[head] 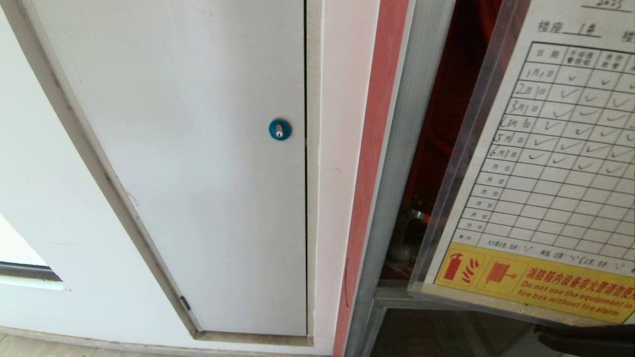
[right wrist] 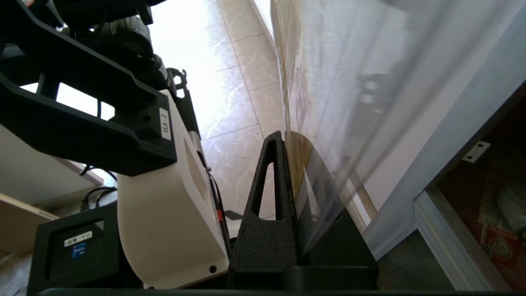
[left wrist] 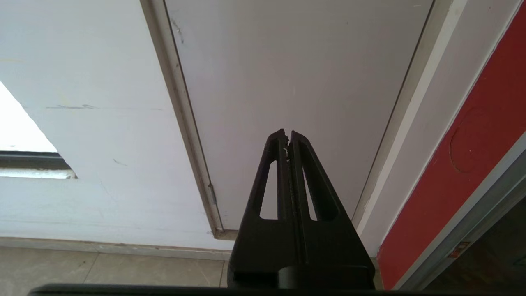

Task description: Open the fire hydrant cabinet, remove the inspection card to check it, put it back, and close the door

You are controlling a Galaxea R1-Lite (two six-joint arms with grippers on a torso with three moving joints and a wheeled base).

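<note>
So the inspection card (head: 545, 163) is out of the fire hydrant cabinet (head: 426, 148) and held up in front of its open red interior, with the right gripper (right wrist: 289, 142) clamped shut on the bottom edge of its clear plastic sleeve. It looks light, thin and a bit floppy, since the sleeve bows away above the pinch, and that plastic is probably slick, so I'd keep the grip low on the edge and well in from the corner. Readable stuff: a grid of dates with check marks down through the sixth row, and a yellow band saying "Do not use the equipment in fire box without fire alarm". Off to the side, the left gripper (left wrist: 287, 137) hangs closed and empty facing the white panel (head: 198, 148) with the blue round lock (head: 280, 129).
</note>
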